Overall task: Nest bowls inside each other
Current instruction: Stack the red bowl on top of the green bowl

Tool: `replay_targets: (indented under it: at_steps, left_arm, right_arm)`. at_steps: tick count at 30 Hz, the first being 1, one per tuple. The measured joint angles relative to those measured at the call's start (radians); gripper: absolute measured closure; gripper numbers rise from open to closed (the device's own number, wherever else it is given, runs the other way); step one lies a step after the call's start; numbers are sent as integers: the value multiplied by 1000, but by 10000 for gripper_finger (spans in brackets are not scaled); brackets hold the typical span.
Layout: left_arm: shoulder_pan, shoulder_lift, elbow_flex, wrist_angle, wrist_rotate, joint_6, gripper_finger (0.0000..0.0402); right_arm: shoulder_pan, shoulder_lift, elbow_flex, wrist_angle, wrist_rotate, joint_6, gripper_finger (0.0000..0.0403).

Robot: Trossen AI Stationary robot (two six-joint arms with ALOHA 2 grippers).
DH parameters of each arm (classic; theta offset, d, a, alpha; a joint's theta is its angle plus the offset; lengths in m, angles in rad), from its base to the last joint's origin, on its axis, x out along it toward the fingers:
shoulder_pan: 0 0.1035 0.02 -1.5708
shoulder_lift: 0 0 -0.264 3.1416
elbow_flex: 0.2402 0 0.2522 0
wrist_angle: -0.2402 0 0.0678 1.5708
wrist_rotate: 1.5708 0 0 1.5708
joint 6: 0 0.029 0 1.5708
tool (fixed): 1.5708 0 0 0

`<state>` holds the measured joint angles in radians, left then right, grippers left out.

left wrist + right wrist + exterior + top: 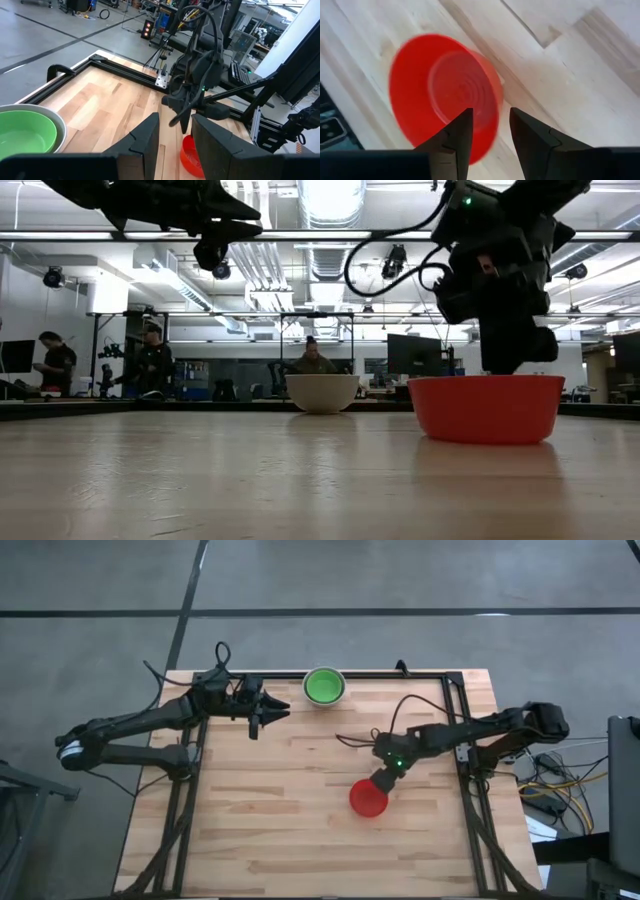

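Observation:
A red bowl (368, 799) stands upright on its base on the wooden table, right of centre. My right gripper (491, 112) slants down over it, open. One finger (460, 131) stands over the bowl's inside and the other (530, 132) outside, with the far rim in the gap between them, touching neither. A green bowl (323, 686) nested in a pale bowl rests at the far edge. My left gripper (283, 715) hangs high left of it, open and empty.
Black frame rails (455, 710) run along the table's far, left and right edges, and cables (400, 705) trail from the right arm. Bare wood (260, 830) fills the near half. People (150, 360) stand in the room beyond the far edge.

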<state>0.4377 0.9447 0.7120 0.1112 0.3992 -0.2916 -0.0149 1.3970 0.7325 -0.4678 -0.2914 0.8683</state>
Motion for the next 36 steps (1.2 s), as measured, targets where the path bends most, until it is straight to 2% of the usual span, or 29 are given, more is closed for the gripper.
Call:
replay_targets:
  at_steps: [36]
  left_arm:
    - [0, 0, 0, 0, 0, 0, 280]
  right_arm:
    - [4, 35, -32, 41, -31, 3, 275]
